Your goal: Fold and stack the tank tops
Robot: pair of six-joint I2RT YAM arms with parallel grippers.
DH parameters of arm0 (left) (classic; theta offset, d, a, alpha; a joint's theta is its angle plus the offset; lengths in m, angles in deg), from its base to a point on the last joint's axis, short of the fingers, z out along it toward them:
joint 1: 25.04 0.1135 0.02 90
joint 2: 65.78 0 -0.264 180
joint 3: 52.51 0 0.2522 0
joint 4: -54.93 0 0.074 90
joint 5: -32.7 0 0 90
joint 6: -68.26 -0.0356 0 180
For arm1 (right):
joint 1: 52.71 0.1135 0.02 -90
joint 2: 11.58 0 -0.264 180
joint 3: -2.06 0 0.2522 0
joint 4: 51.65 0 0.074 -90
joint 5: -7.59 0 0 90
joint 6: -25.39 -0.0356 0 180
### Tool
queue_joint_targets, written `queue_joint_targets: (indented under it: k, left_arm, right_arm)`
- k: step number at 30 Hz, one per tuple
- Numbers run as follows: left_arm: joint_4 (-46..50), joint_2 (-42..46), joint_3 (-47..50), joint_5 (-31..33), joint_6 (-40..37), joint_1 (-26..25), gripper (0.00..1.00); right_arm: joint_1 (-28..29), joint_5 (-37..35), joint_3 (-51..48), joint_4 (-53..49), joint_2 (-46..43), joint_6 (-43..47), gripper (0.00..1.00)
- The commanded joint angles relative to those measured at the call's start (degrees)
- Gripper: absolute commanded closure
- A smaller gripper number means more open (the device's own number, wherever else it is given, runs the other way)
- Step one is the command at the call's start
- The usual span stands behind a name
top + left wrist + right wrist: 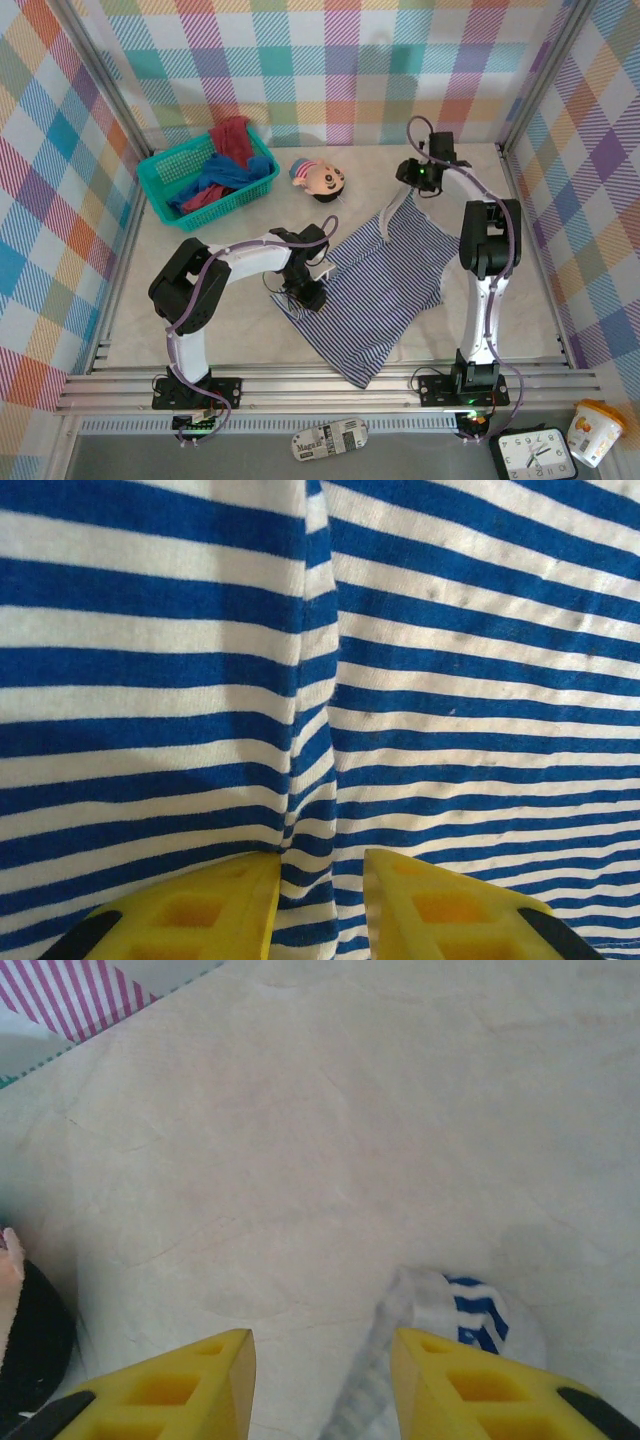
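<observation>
The left gripper (320, 856) fills the bottom of its wrist view. Its yellow fingers (225, 905) stand close together, clamped on a raised crease of the striped tank top (470, 680). From above, that gripper (305, 290) sits on the top's left edge, toward 9 o'clock of the cloth.

The striped tank top (385, 290) lies flat and slantwise at the table's centre. Its hem corner lies over the near rail at 6 o'clock and its straps point to 1 o'clock. The right gripper (415, 185) hangs over those straps; in its wrist view the gripper (320, 1332) has its fingers apart, with a strap (470, 1315) lying loose in the gap.

The basket (150, 185) at 10 o'clock holds the red tank top (232, 140) and the blue tank top (215, 180). The doll (320, 178) lies at 12 o'clock, just beyond the cloth. Bare table (540, 300) lies open at 3 o'clock and again at 8 o'clock.
</observation>
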Motion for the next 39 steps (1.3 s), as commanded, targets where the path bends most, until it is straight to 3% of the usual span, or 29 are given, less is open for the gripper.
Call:
queue_joint_targets:
  k: [1,6,21,34,39]
  left_arm:
    - [6.65,-3.13,2.86,2.51,0.98,-0.13,0.70]
    - [6.39,-2.62,3.66,2.33,1.43,-0.15,0.70]
    - [6.29,-2.07,4.61,2.06,2.16,-0.31,0.70]
    - [6.30,-1.17,5.82,2.33,2.58,-0.34,0.70]
    - [5.60,-0.45,7.09,2.16,3.04,-0.32,0.70]
  right_arm:
    - [0.27,-5.51,6.35,-9.73,3.73,4.05,0.59]
    - [1.78,-11.17,9.83,-15.47,5.35,8.60,0.58]
    - [5.03,-18.09,21.68,-25.36,12.21,13.08,0.58]
    - [7.60,-23.40,30.91,-32.21,18.08,15.78,0.67]
    - [7.61,-26.16,33.20,-34.01,19.26,14.94,0.77]
